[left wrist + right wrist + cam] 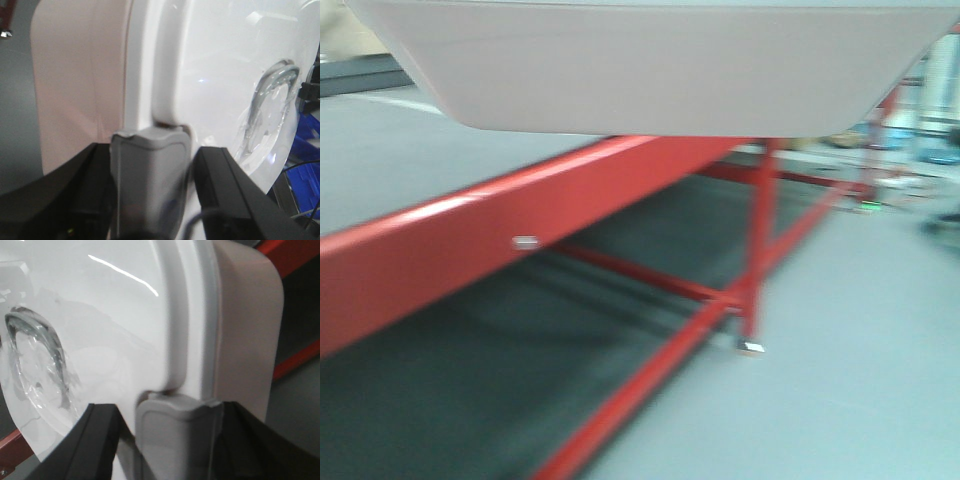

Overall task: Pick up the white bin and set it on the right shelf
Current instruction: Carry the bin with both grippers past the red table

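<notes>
One white bin (660, 70), lid on, hangs raised between two end effectors. Its long axis runs from one to the other, so neither arm is nearer. The left end effector (154, 160) is clenched on a grey latch (150, 195) straight ahead of it, and the right end effector (169, 415) likewise clamps a second grey latch (175, 440). One red-framed worktop (470, 230) lies below them. The right shelf is partly visible.
</notes>
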### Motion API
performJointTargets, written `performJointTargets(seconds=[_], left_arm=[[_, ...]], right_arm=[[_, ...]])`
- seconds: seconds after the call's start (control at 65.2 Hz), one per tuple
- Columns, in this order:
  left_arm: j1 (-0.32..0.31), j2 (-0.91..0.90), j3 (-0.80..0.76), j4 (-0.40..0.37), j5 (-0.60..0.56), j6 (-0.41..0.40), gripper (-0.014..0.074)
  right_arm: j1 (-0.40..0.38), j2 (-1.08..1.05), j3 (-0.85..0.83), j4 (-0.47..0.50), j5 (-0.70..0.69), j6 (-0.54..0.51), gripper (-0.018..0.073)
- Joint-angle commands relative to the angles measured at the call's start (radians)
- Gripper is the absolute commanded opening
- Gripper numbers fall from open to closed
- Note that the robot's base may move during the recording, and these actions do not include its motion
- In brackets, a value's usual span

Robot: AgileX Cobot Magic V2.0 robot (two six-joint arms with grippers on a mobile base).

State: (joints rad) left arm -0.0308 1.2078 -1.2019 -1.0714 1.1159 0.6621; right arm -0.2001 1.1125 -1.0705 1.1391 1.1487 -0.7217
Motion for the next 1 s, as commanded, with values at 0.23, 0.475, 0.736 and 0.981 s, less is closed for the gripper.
performJointTargets(seconds=[0.23, 0.475, 0.736, 0.981], left_arm=[[-0.023, -0.029, -0.036, -0.160, 0.038, 0.004, 0.0176], [-0.023, -0.029, -0.036, -0.160, 0.038, 0.004, 0.0176], [-0.023, -0.029, -0.036, -0.160, 0.038, 0.004, 0.0176], [-0.023, -0.029, -0.036, -0.160, 0.038, 0.004, 0.0176]], right_arm=[[0.016, -0.027, -0.039, 0.188, 0.121, -0.010, 0.0328], [0.016, -0.027, -0.039, 0.188, 0.121, -0.010, 0.0328], [0.016, -0.027, -0.039, 0.188, 0.121, -0.010, 0.0328], [0.016, -0.027, -0.039, 0.188, 0.121, -0.010, 0.0328]])
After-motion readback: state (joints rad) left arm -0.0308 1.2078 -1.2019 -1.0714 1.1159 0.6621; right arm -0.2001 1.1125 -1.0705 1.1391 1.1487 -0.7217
